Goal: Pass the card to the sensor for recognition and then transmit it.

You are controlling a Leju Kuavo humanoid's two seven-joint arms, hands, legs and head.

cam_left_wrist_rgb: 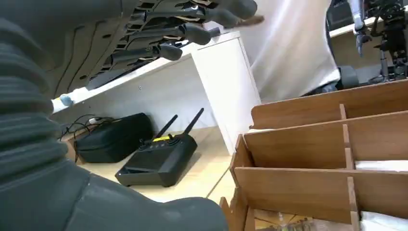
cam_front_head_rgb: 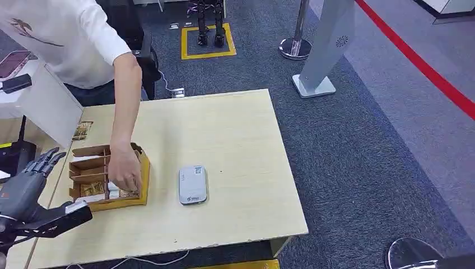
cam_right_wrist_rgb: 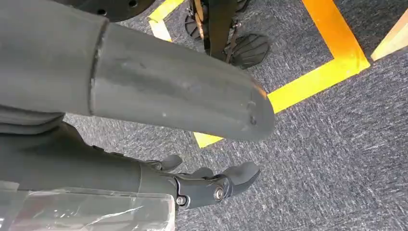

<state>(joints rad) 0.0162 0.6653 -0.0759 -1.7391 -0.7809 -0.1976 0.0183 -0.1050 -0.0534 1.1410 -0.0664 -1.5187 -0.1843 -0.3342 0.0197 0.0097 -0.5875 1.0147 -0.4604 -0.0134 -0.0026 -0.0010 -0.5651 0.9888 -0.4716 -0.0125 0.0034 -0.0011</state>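
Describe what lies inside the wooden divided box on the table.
The wooden box holds cards in its near compartments. A person's hand reaches in, covering part of them; one farther compartment looks empty.

The head view looks forward and down from high over the table (cam_front_head_rgb: 224, 134). The left wrist view sits low and close beside the wooden box (cam_left_wrist_rgb: 327, 159) near the table's left edge — both share it. The right wrist view faces the carpet (cam_right_wrist_rgb: 337, 144).

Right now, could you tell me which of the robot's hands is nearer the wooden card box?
Left. The left hand hovers just beside the wooden card box at the table's edge; the right hand hangs over the carpet.
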